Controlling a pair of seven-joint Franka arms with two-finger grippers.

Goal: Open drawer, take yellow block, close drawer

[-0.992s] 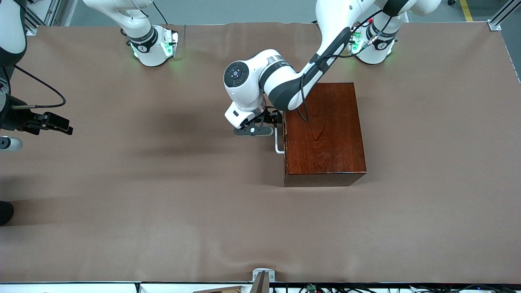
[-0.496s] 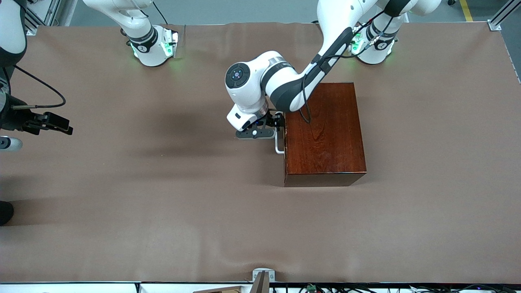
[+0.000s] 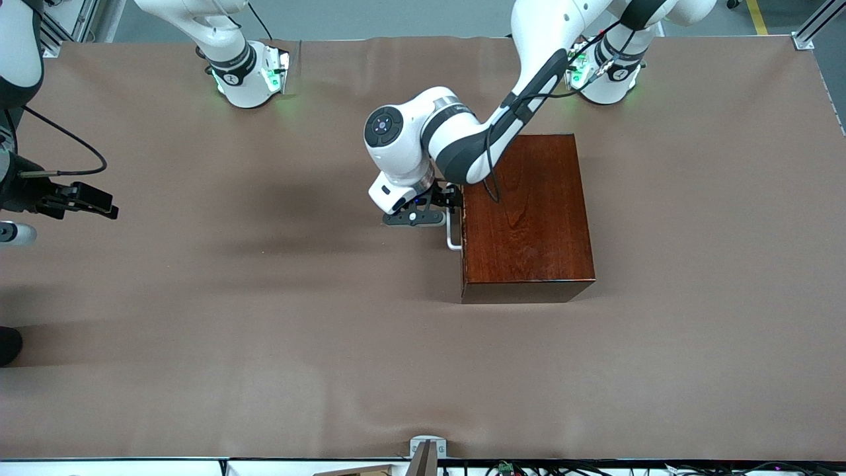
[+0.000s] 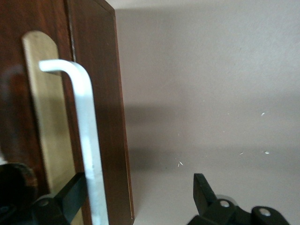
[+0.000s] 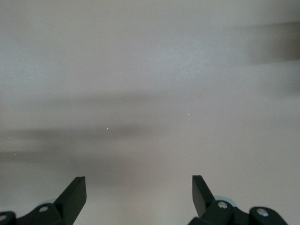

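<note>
Brown cloth covers the table, and on it, toward the left arm's end, stands the dark reddish-brown wooden box with the drawer pushed fully in, only its pale wood front showing in the left wrist view. Its white handle sticks out from the box face toward the right arm's end of the table. The left gripper is right at that handle, its jaws spread wide: one finger sits beside the bar and against the drawer front, the other stands well clear over bare cloth (so nothing is clasped yet). The yellow block shows in none of the views. The right gripper waits over bare cloth at the right arm's end of the table, fingers apart and holding nothing.
</note>
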